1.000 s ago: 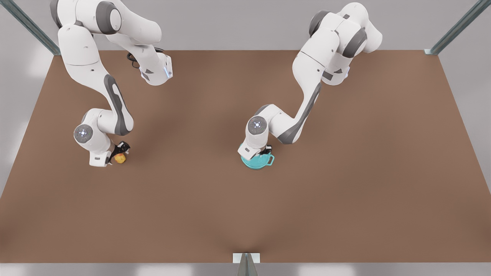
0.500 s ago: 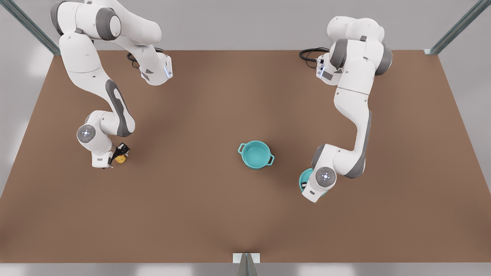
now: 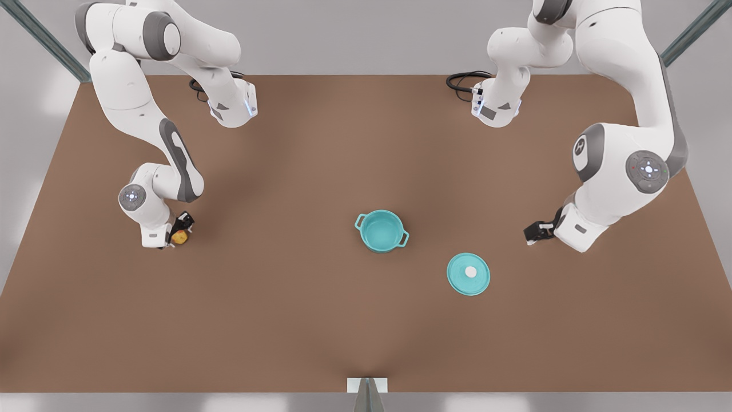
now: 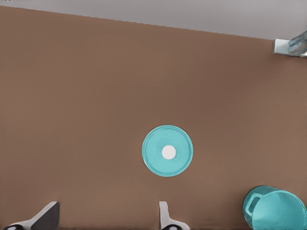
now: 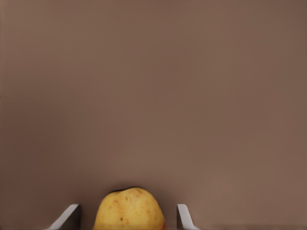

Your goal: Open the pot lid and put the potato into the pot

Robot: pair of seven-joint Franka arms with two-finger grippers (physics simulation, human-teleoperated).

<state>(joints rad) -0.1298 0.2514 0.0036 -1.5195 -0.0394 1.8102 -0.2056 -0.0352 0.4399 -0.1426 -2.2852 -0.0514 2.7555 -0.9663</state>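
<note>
Pot (image 3: 381, 230) uncovered, teal interior bare; pot lid (image 3: 468, 273) flat on table (image 3: 320, 320) nearby. Right gripper (image 3: 178, 232) straddles potato (image 3: 179, 237), fingers spread, not touching. Left gripper (image 3: 533, 233) agape, holding nothing.

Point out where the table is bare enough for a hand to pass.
Bare: the wide stretch between potato and pot, and the whole near edge. Tighter: pot lid lies close beside the pot, left gripper open just beyond; right gripper straddles the potato.
</note>
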